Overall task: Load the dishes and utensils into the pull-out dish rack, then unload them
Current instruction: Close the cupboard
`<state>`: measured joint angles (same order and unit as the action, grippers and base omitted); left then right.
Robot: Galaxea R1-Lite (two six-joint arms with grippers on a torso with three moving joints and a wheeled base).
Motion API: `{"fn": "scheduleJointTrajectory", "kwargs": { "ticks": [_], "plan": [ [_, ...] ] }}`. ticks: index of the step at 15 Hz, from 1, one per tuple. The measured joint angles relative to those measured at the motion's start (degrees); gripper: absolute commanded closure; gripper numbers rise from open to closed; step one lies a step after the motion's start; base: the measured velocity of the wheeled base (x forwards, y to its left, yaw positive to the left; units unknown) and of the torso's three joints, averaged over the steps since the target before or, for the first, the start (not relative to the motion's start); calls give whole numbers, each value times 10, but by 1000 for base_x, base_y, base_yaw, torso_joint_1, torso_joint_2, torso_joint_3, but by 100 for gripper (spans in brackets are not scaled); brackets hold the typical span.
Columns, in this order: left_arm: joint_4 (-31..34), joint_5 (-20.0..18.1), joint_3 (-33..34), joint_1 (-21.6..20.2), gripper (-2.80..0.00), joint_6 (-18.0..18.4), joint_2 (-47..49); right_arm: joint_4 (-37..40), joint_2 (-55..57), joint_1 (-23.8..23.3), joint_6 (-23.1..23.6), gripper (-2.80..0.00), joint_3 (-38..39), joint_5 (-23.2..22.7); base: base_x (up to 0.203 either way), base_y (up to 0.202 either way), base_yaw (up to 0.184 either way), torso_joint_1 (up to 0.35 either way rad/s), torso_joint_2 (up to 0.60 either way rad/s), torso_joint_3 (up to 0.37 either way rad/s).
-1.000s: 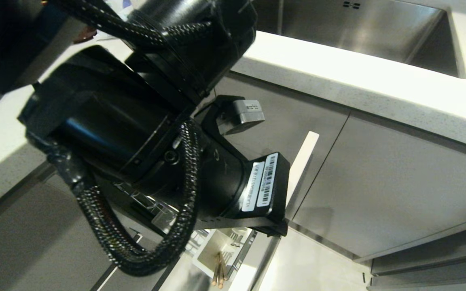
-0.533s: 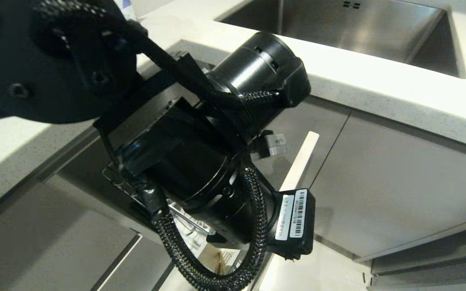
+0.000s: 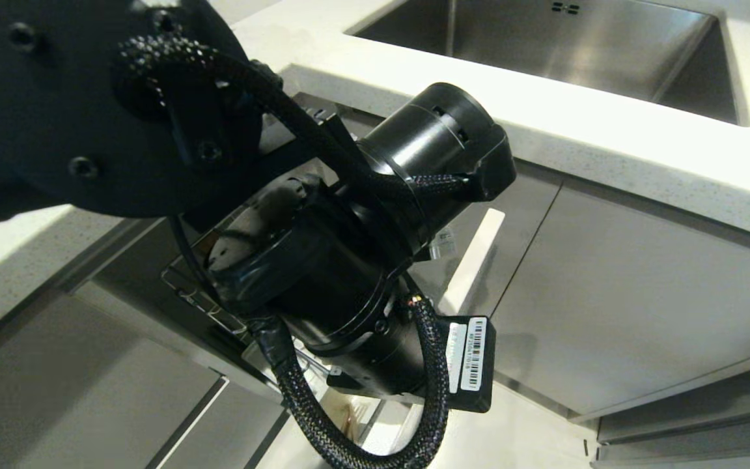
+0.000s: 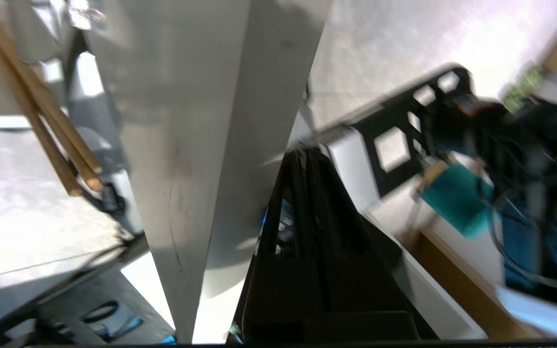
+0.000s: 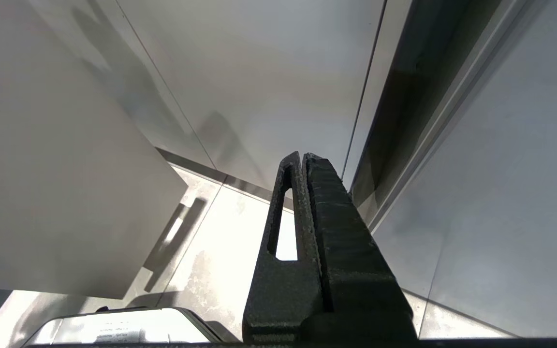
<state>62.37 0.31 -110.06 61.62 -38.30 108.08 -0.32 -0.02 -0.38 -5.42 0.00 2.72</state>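
White front panel (image 4: 196, 145) just beside closed left fingers (image 4: 307, 193).

Left arm (image 3: 323, 260) fills the middle and left of the frame, black housings and braided cable (image 3: 310, 404) looping under it. White barcode label (image 3: 472, 352) on its lowest block. Behind it, a sliver of the rack (image 3: 199, 299), chrome wire, drawn out from under the white counter (image 3: 609, 156); its white front panel (image 3: 472, 260) stands edge-on. Steel sink (image 3: 577, 45) set in the counter above. Grey cabinet doors (image 3: 642, 293) to the right.
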Motion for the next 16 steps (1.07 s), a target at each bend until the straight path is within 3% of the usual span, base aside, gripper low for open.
{"fn": "scheduleJointTrajectory", "kwargs": {
  "ticks": [9, 16],
  "plan": [
    [52, 161, -7, -17, 0, 3, -3, 0, 0, 0, 0, 0, 0, 0, 0, 0, 0, 0, 0, 0],
    [69, 280, -6, -81, 0, 15, -13, 0, 0, 0, 0, 0, 0, 0, 0, 0, 0, 0, 0, 0]
  ]
}}
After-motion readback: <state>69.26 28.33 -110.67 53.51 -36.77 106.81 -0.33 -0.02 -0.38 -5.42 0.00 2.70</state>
